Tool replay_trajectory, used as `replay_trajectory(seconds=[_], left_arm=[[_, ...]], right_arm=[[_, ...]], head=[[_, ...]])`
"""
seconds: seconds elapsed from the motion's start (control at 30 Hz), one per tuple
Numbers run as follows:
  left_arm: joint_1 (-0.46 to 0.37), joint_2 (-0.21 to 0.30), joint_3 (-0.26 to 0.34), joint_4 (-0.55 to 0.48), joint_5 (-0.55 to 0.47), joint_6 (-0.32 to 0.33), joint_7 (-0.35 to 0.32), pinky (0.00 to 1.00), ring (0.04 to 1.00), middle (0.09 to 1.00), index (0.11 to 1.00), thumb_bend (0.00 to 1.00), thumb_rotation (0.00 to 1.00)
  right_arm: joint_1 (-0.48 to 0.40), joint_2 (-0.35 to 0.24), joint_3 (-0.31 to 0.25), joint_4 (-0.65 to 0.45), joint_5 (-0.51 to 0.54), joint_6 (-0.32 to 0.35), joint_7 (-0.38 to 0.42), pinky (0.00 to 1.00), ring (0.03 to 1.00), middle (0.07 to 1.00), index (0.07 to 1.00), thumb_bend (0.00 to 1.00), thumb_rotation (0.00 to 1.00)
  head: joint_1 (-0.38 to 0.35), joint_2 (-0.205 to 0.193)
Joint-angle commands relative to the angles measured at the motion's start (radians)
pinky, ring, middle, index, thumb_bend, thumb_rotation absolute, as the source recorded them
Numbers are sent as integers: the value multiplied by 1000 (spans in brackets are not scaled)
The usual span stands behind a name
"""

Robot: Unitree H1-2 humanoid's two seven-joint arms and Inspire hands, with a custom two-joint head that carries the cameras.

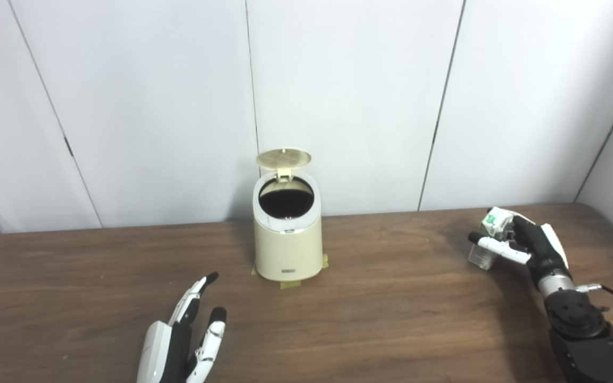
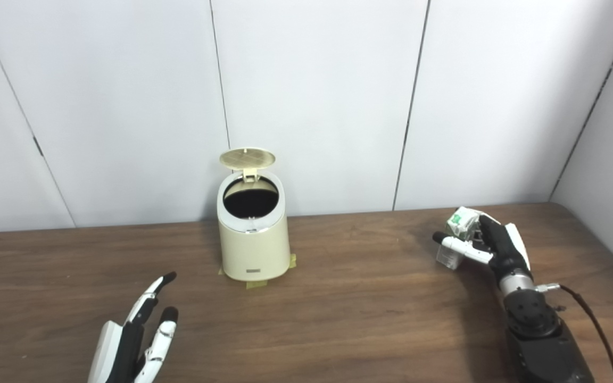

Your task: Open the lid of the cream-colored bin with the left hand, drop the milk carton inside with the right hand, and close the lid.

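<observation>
The cream bin (image 1: 287,242) stands near the back of the brown table (image 1: 391,319), close to the white wall (image 1: 338,96), with its round lid (image 1: 283,158) tipped up on its hinge and the dark inside showing. Strips of tape (image 1: 290,283) peek out under its base. Well off to the right, the right hand (image 1: 524,242) is closing its fingers around the milk carton (image 1: 493,234), which stands upright on the tabletop. The left hand (image 1: 187,332) hovers at the near edge, fingers spread and holding nothing, well short of the bin.
</observation>
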Motion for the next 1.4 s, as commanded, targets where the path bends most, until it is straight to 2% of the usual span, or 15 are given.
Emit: replay_trajectory(seconds=[0.0,0.07,0.2,0.23,0.27,0.3,0.37,0.47,0.73,0.8,1.0,1.13,1.37], left_arm=[[74,34,-1,6,18,-36,6,885,932,923,904,328,993],[75,35,-1,3,17,-34,3,887,932,924,905,329,995],[75,32,-1,2,12,-34,2,890,932,924,904,331,989],[75,31,-1,1,12,-34,2,889,932,923,904,328,986],[76,32,0,1,13,-35,3,886,931,921,902,325,982],[76,32,0,0,15,-34,3,884,930,919,901,325,979],[76,32,0,-2,17,-30,1,884,929,920,900,325,980],[75,35,-1,-2,15,-24,-7,888,933,923,904,331,988],[64,38,-2,16,43,-26,-3,872,927,915,894,330,975],[63,38,-3,14,41,-23,-9,876,930,917,896,333,977],[59,36,-2,16,38,-23,-18,879,933,918,893,307,940],[56,37,-2,23,52,-27,-14,870,927,914,890,296,923],[53,35,-3,22,58,-15,-23,875,926,914,893,296,917]], right_arm=[[-59,-17,3,-13,-15,-34,-28,634,683,713,728,1000,441],[-59,-17,6,-11,-21,-33,-40,625,674,705,717,1000,432],[-57,-3,-2,-8,-39,-63,-110,529,586,618,625,960,269],[-58,2,-5,1,-41,-82,-131,500,555,584,587,918,188],[-60,5,-7,14,-43,-110,-151,469,523,550,528,686,155],[-61,6,-4,26,-50,-137,-168,433,488,515,506,611,79],[-63,6,1,46,-58,-172,-191,350,409,459,500,546,16],[-62,9,2,48,-61,-190,-210,322,388,447,510,527,1],[-69,10,9,64,-58,-229,-210,386,436,473,500,526,0],[-67,15,6,51,-53,-219,-209,396,442,477,495,526,0],[-71,21,5,60,-34,-254,-200,382,428,468,504,525,0],[-56,36,1,-6,-23,-222,-184,366,416,457,509,525,0],[-29,68,6,-161,-14,-206,-142,371,422,457,505,524,0]], head=[[-1,1],[-1,1],[-1,3],[-1,3],[-1,4],[-1,5],[-3,4],[-3,4],[-6,0],[-6,-1],[-4,-4],[-4,-5],[-4,-5]])
